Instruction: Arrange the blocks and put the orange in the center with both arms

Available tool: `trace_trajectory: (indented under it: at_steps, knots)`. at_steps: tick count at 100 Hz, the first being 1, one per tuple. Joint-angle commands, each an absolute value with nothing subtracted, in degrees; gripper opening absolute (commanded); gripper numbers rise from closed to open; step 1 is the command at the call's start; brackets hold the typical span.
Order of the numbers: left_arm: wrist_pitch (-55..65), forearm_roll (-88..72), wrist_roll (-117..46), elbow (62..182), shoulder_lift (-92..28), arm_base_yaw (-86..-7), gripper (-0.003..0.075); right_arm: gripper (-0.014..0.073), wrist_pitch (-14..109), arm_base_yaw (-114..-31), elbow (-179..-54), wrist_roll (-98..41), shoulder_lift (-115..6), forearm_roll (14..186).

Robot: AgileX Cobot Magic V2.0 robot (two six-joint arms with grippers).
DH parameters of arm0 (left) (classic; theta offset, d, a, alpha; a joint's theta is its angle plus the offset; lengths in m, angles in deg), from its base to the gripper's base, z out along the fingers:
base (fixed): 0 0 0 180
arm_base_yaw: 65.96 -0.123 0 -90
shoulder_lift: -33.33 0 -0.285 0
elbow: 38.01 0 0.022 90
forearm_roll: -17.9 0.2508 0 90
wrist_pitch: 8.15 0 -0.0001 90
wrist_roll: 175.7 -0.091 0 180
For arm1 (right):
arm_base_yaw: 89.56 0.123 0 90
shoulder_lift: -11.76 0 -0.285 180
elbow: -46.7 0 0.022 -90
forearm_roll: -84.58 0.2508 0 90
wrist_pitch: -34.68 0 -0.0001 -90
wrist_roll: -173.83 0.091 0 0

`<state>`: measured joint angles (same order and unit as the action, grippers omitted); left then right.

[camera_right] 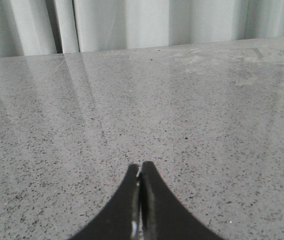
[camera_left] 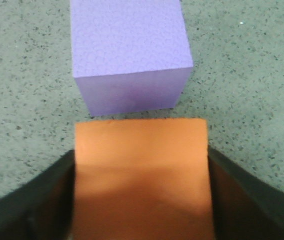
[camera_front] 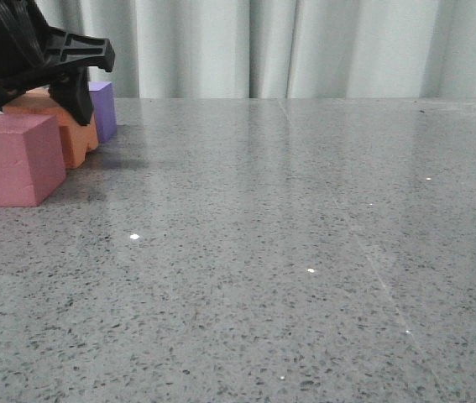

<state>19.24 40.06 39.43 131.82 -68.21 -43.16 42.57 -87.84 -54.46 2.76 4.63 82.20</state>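
Three cubes stand in a row at the table's far left. The pinkish-red cube [camera_front: 15, 159] is nearest, the orange cube [camera_front: 74, 138] is behind it, and the purple cube [camera_front: 103, 109] is farthest. My left gripper [camera_front: 49, 99] comes down over the orange cube. In the left wrist view its black fingers [camera_left: 41, 200] are on both sides of the orange cube [camera_left: 142, 190], with the purple cube [camera_left: 129, 55] a small gap beyond it. My right gripper [camera_right: 140, 167] is shut and empty above bare table. It does not show in the front view.
The grey speckled table [camera_front: 288, 252] stretches to the right of the cubes. A pale curtain [camera_front: 305, 42] hangs behind the table's far edge. The pinkish-red cube lies close against the orange cube's near side.
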Motion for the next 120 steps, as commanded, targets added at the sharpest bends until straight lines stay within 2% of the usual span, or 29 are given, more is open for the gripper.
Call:
trace_trajectory:
  at_steps: [1,4,9,37,56,64,71,80,85,102,120]
  knots:
    - [16.46,37.94,38.35,133.28,-66.69,-42.82,0.0617,-0.0067,37.76,-88.20,-55.29,2.41,5.75,82.11]
    - [16.55,37.83,38.35,133.37,-66.69,-42.82,0.0659,-0.0067,37.76,-88.20,-55.29,2.41,5.75,82.11]
    - [16.55,37.74,38.35,133.37,-66.58,-42.82,0.0680,-0.0067,37.76,-88.20,-55.29,2.41,5.75,82.11]
    - [17.15,37.74,38.35,133.37,-62.59,-42.82,0.0680,-0.0067,37.76,-88.20,-55.29,2.41,5.75,82.11]
    - [18.45,38.17,37.08,133.37,-54.14,-42.82,0.0678,-0.0067,37.76,-88.20,-55.29,2.41,5.75,82.11]
    - [18.45,40.38,36.95,132.71,-49.22,-42.82,0.0654,-0.0067,37.76,-88.20,-55.29,2.41,5.75,82.11]
    - [18.07,43.53,36.95,131.28,-44.69,-42.82,0.0606,-0.0067,37.76,-88.20,-55.29,2.41,5.75,82.11]
    - [16.99,46.70,36.95,127.70,-38.05,-42.82,0.0485,-0.0067,37.76,-88.20,-55.29,2.41,5.75,82.11]
    - [16.45,47.90,36.95,125.19,-34.15,-42.82,0.0388,-0.0067,37.76,-88.20,-55.29,2.41,5.75,82.11]
    - [16.11,49.23,36.95,116.03,-21.25,-42.82,-0.0014,-0.0067,37.76,-88.20,-55.29,2.41,5.75,82.11]
    - [16.11,49.00,37.10,107.15,-10.06,-42.82,-0.0019,-0.0067,37.76,-88.20,-55.29,2.41,5.75,82.11]
